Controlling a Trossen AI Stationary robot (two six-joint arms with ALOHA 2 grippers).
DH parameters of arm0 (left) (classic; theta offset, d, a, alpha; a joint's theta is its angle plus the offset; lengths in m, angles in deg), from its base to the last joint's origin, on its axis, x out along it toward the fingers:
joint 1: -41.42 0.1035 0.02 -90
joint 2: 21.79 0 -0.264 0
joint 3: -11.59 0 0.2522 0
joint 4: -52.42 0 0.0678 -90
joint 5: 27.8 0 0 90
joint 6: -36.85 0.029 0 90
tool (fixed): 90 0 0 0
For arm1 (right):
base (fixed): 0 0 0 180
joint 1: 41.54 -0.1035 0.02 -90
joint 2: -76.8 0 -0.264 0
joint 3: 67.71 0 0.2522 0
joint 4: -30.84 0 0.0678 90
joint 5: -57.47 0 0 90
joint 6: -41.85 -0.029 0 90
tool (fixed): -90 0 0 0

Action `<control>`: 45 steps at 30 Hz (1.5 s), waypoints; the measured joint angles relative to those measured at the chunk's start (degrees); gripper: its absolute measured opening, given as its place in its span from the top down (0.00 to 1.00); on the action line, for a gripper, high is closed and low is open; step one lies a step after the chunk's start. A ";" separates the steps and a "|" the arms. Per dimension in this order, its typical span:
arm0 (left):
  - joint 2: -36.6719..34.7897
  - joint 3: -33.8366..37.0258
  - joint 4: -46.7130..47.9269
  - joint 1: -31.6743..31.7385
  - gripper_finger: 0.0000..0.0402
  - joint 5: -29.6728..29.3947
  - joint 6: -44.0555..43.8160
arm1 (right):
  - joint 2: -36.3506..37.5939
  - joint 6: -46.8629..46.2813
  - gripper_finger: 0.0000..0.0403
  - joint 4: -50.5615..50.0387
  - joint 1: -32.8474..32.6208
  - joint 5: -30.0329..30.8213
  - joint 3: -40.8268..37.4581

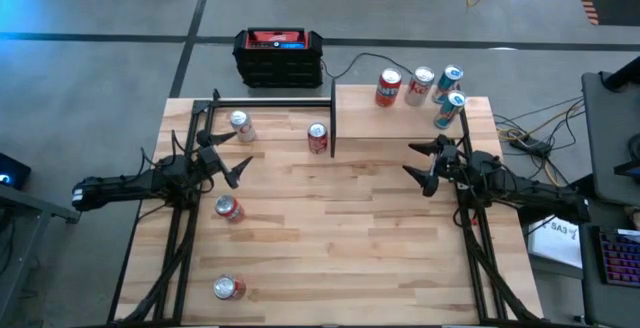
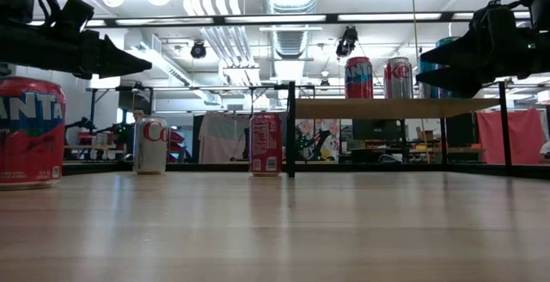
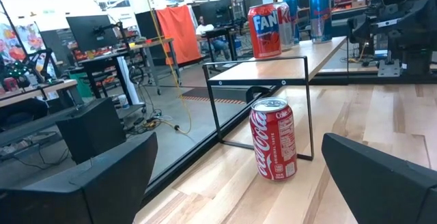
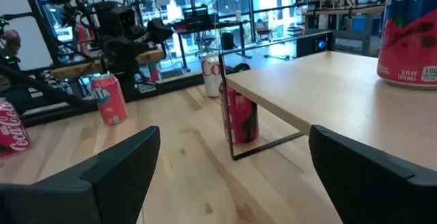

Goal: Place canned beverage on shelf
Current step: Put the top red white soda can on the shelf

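Shelf (image 1: pixel 400 118): four cans crowd its back edge.
Left pincer (image 1: pixel 238 158): open, I see bare desk (image 1: pixel 340 238) around.
Right pincer (image 1: pixel 412 158): open, empty.

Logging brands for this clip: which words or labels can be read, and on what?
"Coca-Cola": red can beside the shelf post.
"FAN", cut off: orange can on the shelf.
"ANTA", cut off: near can, low view.
"Co": silver can.
Blue cans: unreadable.

Pale matt wood shelf (image 1: pixel 410 118) on thin black metal posts; glossy metal cola can (image 3: pixel 274 139)
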 joint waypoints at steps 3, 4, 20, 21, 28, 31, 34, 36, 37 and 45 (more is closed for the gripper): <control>0.00 0.00 0.00 -0.01 0.01 0.00 0.00 | -0.08 0.00 0.11 0.00 0.00 0.02 -0.01; 0.00 -0.02 -0.01 -0.01 0.01 0.00 0.00 | -0.08 0.00 0.11 0.00 0.00 0.02 -0.01; 0.00 0.00 -0.01 -0.01 0.01 0.00 0.00 | -0.08 0.00 0.11 0.15 0.00 0.09 -0.05; 0.00 -0.01 -0.02 -0.01 0.01 -0.01 0.00 | -0.08 0.00 0.11 0.15 0.00 0.11 -0.05; 0.00 0.00 -0.14 0.00 0.01 -0.02 0.02 | -0.08 0.00 0.11 0.22 0.00 0.17 -0.07; -0.07 -0.01 -1.71 0.00 0.01 -0.01 0.01 | -0.08 0.00 0.11 0.24 0.00 0.20 -0.07; -0.10 -0.01 -1.97 0.00 0.01 0.00 0.02 | -0.08 0.00 0.11 0.26 0.00 0.20 -0.07; -0.01 -0.01 -1.97 -0.02 0.01 0.00 0.02 | -0.08 0.00 0.11 0.26 0.00 0.20 -0.07; -0.02 0.00 -2.06 0.00 0.01 0.00 0.02 | -0.08 0.00 0.11 0.26 0.00 0.20 -0.07; 0.05 -1.88 -1.06 0.00 0.01 -3.08 -12.14 | -0.08 0.00 0.11 0.28 0.00 0.17 -0.07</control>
